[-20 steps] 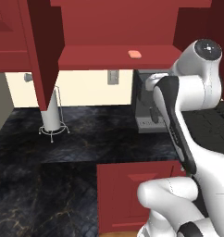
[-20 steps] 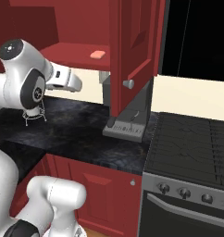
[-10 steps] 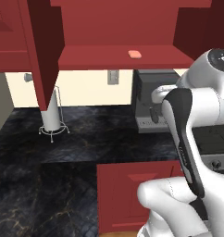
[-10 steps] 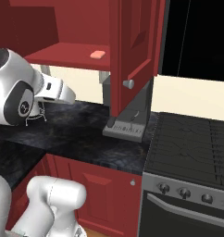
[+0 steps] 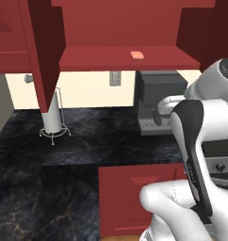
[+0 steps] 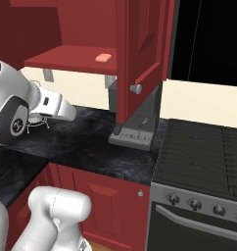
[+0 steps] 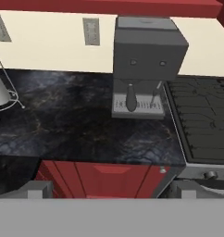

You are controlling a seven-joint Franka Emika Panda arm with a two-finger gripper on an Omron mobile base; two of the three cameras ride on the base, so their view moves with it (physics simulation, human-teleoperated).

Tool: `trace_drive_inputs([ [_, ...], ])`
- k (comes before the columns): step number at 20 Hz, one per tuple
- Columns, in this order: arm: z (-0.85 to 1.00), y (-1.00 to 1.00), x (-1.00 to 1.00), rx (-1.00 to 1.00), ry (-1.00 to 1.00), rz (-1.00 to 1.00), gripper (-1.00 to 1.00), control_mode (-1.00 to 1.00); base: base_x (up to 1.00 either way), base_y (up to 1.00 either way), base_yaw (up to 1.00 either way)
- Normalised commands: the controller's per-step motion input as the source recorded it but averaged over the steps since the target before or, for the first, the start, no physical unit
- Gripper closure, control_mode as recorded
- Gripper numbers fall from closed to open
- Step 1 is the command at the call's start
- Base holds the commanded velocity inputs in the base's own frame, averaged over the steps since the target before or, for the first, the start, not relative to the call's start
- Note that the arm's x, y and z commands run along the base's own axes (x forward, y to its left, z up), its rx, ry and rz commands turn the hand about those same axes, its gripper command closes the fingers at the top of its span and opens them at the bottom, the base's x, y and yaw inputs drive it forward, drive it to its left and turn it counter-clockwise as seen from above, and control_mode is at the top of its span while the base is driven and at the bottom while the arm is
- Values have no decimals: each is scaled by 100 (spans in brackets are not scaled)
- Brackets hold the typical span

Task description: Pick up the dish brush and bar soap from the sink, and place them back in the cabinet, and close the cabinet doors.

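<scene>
Here, the bar soap [image 5: 137, 55] already lies on the red shelf of the cabinet [image 5: 130, 59], toward the shelf's right half. Both cabinet doors stand swung out: the left door [image 5: 43, 47] and the right door [image 6: 140, 54] with its round silver knob [image 6: 135, 89]. The dish brush and the sink cannot be made out from these angles.

Below the shelf runs a dark marbled surface [image 5: 87, 136]. A grey coffee machine [image 7: 148, 65] sits on it directly under the shelf's right end, with a stove [image 7: 202, 120] just beside it. A white paper towel holder [image 5: 53, 117] stands on the surface under the left door.

The robot's hand points down at the coffee machine. Its fingers [image 7: 35, 189] barely rise into the hand camera's lower edge, set wide apart with nothing between them.

The relation that matters: the soap's shelf and both doors lie above the hand, which is held low at about the coffee machine's level. Judging by this, the arm would have to rise to reach a door, and the right door's knob appears closer.
</scene>
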Motion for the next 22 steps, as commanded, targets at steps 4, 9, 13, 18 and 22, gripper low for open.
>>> trace_drive_inputs([
  [4, 0, 0, 0, 0, 10, 0, -100, -100, 0, 0, 0],
  [9, 0, 0, 0, 0, 8, 0, -100, -100, 0, 0, 0],
  [13, 0, 0, 0, 0, 5, 0, -100, -100, 0, 0, 0],
  [18, 0, 0, 0, 0, 1, 0, -100, -100, 0, 0, 0],
  [22, 0, 0, -1, 0, 0, 0, -100, 100, -14, 0, 0],
])
